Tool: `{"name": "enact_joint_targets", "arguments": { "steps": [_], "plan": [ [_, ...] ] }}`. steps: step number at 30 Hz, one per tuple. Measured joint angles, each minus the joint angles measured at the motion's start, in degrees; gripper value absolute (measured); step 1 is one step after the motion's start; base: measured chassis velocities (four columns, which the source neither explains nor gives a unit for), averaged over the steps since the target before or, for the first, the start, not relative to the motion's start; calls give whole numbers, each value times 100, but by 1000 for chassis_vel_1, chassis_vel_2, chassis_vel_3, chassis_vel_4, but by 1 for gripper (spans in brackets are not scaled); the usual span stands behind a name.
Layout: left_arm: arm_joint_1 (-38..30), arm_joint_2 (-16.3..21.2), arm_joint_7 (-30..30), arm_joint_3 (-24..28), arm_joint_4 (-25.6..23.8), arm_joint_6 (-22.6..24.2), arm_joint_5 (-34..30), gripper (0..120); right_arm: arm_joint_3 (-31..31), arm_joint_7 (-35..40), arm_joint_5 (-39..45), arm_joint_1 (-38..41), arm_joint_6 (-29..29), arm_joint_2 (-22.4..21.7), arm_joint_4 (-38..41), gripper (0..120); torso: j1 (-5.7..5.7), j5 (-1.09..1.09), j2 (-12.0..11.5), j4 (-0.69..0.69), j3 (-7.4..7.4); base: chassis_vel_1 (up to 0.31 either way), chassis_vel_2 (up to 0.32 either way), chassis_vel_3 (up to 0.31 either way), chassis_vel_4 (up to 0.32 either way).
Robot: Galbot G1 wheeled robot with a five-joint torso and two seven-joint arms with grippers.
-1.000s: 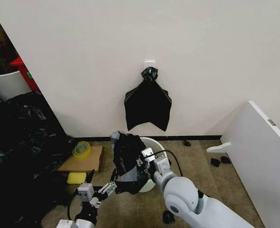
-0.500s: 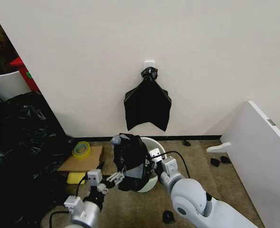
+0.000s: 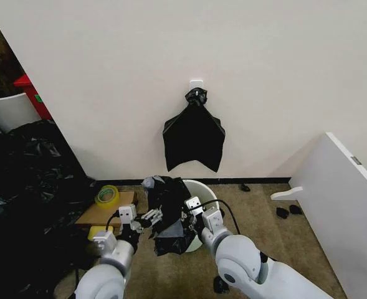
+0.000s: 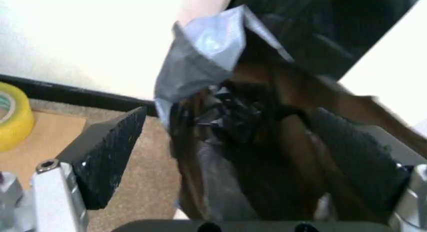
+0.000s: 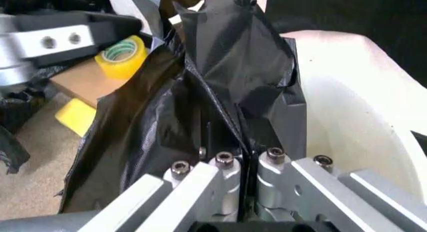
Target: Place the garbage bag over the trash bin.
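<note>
Left hand (image 3: 151,218) moved in beside garbage bag (image 3: 169,212), right hand (image 5: 243,164) pinching it

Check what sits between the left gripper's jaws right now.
In the left wrist view the garbage bag hangs between the left gripper's open jaws, its crumpled black folds filling the gap without either jaw pinching it.

A plain cream wall (image 3: 233,56) is filling the upper frame, brown carpet (image 3: 258,218) lying below, a white panel (image 3: 342,205) leaning at right.

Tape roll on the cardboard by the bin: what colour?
Yellow. The tape roll shows best in the right wrist view, lying on the cardboard.
</note>
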Motion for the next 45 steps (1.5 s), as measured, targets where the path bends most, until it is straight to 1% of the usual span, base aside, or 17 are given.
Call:
{"name": "enact_joint_targets", "arguments": {
  "steps": [2,3,6,7,10,11,13,18,20,22,23,27,29,33,38,41,45],
  "plan": [
    [-152,-29,-105,51,89,177,-129,97,1,12,23,7,-3,-5,-3,0,0,0,0,0,0,0,0,0,0],
    [-152,-29,-105,51,89,177,-129,97,1,12,23,7,-3,-5,-3,0,0,0,0,0,0,0,0,0,0],
    [-346,-40,-302,184,110,590,-400,96,17,39,60,13,-8,-17,-6,0,0,1,0,0,0,0,0,0,0],
    [-346,-40,-302,184,110,590,-400,96,17,39,60,13,-8,-17,-6,0,0,1,0,0,0,0,0,0,0],
    [-695,-101,-785,409,130,1237,-979,95,30,48,78,25,-11,-36,-7,0,0,1,0,1,0,0,0,0,0],
    [-695,-101,-785,409,130,1237,-979,95,30,48,78,25,-11,-36,-7,0,0,1,0,1,0,0,0,0,0],
    [-1033,-197,-1181,594,285,1596,-1194,95,52,59,100,27,-14,-37,-6,0,0,1,0,-1,0,0,0,0,0],
    [-1312,-271,-1440,696,481,1771,-1322,94,71,70,120,6,-17,-41,-8,0,0,1,0,0,0,0,0,0,0],
    [-1469,-314,-1634,724,599,1947,-1529,94,80,79,147,-1,-21,-48,-8,0,0,1,0,0,0,0,0,0,0],
    [-1505,-326,-1656,730,632,1968,-1579,94,84,80,152,-1,-21,-52,-6,0,0,2,0,0,0,0,0,0,0],
    [-1641,-380,-1678,775,752,1996,-1711,94,98,84,175,2,-26,-62,5,0,0,1,0,1,0,0,0,0,0],
    [-1886,-516,-1718,875,910,2078,-1964,94,127,90,215,5,-30,-107,41,0,0,1,0,0,0,0,0,0,0],
    [-2022,-627,-1777,927,1006,2238,-2108,94,164,96,245,-12,-31,-158,68,0,0,2,0,0,0,0,0,0,0],
    [-2103,-759,-1989,951,1140,2465,-2190,94,217,120,322,-36,-32,-211,88,0,0,1,0,0,0,0,0,0,0],
    [-2097,-813,-2093,942,1193,2508,-2196,94,282,131,402,-51,-32,-237,92,0,0,1,0,0,0,0,0,0,0],
    [-2168,-858,-2201,944,1282,2651,-2245,94,295,133,430,-54,-32,-235,91,0,0,1,0,1,0,0,0,0,0],
    [-2260,-948,-2318,938,1426,2795,-2402,89,297,137,447,-54,-32,-225,91,0,0,1,0,1,0,0,0,0,0]
  ]
}}
